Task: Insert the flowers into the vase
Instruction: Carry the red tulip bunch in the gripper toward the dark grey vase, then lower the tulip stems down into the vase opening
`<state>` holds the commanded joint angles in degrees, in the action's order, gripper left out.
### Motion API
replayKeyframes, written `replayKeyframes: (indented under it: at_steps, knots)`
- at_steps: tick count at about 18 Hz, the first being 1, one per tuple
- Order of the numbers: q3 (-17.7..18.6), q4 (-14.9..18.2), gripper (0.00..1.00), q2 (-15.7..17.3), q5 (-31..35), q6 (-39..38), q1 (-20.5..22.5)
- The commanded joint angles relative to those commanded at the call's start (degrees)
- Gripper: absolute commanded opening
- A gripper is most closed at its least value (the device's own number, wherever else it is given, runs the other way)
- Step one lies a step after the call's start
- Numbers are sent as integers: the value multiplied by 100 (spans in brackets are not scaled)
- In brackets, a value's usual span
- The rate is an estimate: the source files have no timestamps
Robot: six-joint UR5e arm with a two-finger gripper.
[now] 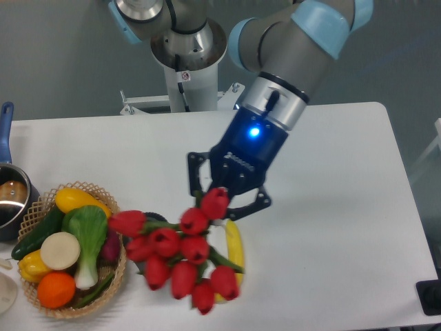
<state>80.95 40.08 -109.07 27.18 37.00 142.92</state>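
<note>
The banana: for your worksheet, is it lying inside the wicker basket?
No, the banana lies on the white table, right of the basket and partly behind the flowers.

Bright, even light — soft shadows

flowers (180,254): bunch of ~9 red tulips w/ green stems, lower centre of frame, blooms fanned toward the camera and hanging down-left, stem end up under the arm, off the table. vase (153,222): dark grey, lower centre-left, almost fully hidden behind the blooms, only a sliver of rim visible just right of the wicker basket.
</note>
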Motion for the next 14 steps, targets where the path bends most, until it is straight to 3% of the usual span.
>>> replayKeyframes:
  at_steps: [3,14]
  knots:
    - [0,-35,4,-35,-335,0,-79]
    - [88,-70,7,-325,-591,44,-361]
